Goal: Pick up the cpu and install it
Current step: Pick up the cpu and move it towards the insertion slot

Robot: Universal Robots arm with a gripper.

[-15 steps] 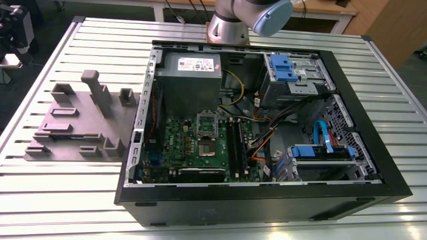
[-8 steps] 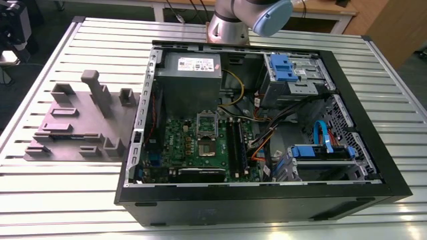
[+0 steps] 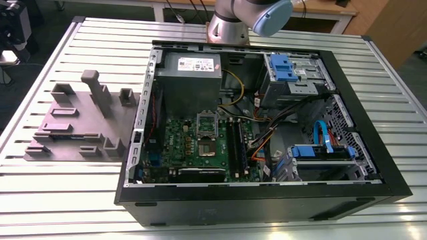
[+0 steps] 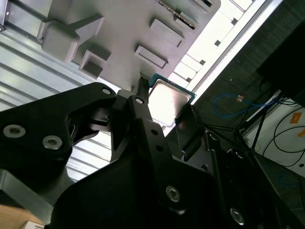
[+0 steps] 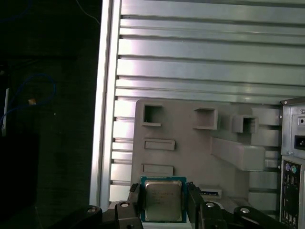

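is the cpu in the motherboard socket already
No, in the first wrist view the cpu is clamped between the fingers of the claw, with the grey parts tray behind it.

Above the socket (image 3: 205, 148) you have open room; memory sticks (image 3: 235, 142) stand just beside it, cables (image 3: 265, 141) near, case (image 3: 267, 202) walls around.

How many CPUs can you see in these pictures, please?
1: the cpu, gripped by the claw in both wrist views, by the grey parts tray. Another could be hidden inside the computer case.
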